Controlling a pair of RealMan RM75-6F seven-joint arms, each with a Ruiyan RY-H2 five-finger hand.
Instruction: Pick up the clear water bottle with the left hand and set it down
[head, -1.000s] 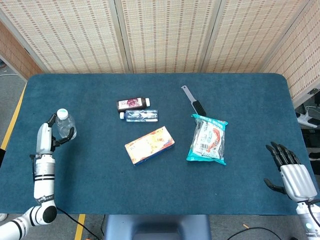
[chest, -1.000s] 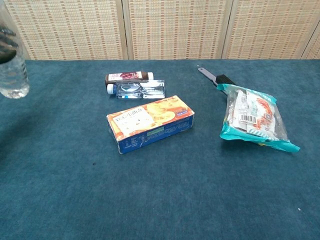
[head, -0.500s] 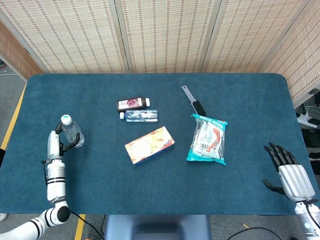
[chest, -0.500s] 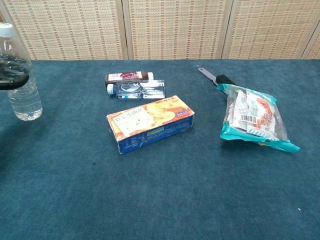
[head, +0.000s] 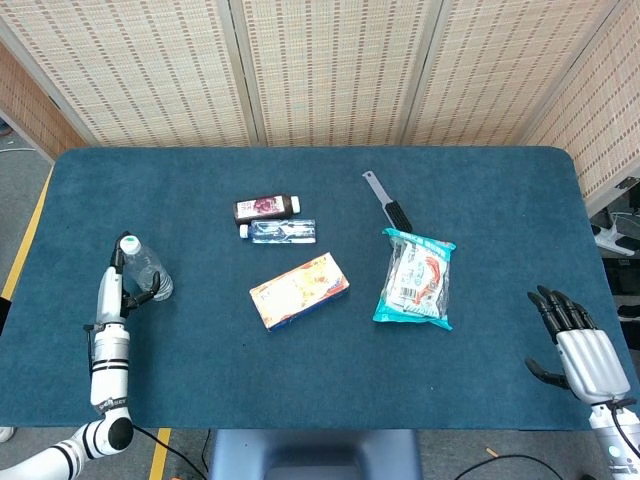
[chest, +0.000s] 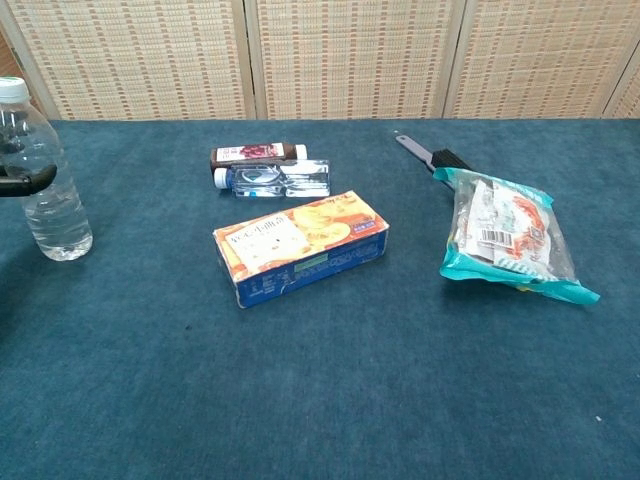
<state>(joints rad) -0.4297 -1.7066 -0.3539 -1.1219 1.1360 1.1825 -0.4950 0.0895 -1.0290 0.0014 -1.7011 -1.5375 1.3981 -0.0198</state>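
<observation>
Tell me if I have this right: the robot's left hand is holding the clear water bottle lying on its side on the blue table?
Not quite. The left hand does hold the clear water bottle with its fingers around it, but the bottle stands upright, cap on top, on the blue table. The chest view shows it.
</observation>
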